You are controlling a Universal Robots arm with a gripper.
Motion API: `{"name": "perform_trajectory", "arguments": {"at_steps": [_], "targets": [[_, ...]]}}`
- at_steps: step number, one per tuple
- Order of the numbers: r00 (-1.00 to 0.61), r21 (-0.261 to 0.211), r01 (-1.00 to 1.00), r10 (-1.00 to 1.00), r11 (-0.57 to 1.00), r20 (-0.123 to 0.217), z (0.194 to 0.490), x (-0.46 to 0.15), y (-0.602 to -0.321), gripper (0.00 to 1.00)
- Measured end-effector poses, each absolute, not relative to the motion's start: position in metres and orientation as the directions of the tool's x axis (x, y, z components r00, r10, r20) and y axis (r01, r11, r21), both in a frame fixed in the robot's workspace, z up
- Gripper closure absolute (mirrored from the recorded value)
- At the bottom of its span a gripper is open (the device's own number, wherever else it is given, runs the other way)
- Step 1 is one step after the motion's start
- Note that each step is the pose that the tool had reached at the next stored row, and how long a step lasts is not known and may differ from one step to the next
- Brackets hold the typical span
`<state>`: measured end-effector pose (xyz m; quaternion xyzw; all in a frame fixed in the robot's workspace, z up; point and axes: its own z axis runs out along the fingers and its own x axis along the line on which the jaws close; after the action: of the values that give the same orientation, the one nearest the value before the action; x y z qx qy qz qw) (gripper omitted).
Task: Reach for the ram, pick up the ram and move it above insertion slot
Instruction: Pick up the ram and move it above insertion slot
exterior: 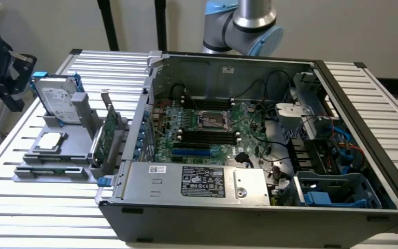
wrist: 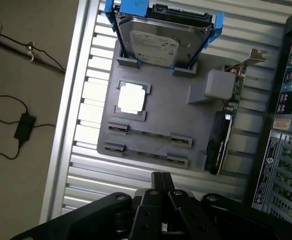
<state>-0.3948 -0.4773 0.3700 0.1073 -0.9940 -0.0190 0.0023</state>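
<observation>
The gripper (wrist: 162, 176) hung over the table (wrist: 85, 150) beside the grey fixture (wrist: 161, 112), fingers pressed together and holding nothing. The ram (wrist: 148, 134) appeared to stand edge-up in the fixture's narrow clipped holders, a thin strip between two end clips with a second such row just beside it, though seen edge-on it was hard to be sure. It lay on the fixture side nearest the gripper, with the CPU (wrist: 131, 97) between it and the hard drive (wrist: 158, 42), and the card (wrist: 226, 125) off to one side by the case (exterior: 254, 218). Such a stick would be light and stiff but fragile. It would be best pinched across its flat faces near the middle of the top edge, away from chips and contacts, and lifted straight so it did not bind in the clips. The dark slots (exterior: 206, 136) on the board inside the case sat well apart from the fixture. The hard drive's white label and the power supply (exterior: 192, 181) sticker carried print too fine to read.
</observation>
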Motion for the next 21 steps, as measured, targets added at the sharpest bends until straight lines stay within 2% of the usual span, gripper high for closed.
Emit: {"name": "perform_trajectory", "arguments": {"at_steps": [21], "targets": [[-0.827,0.038,-0.561,-0.562,0.827,0.000,0.3700,-0.3948,-0.4772,0.89]]}}
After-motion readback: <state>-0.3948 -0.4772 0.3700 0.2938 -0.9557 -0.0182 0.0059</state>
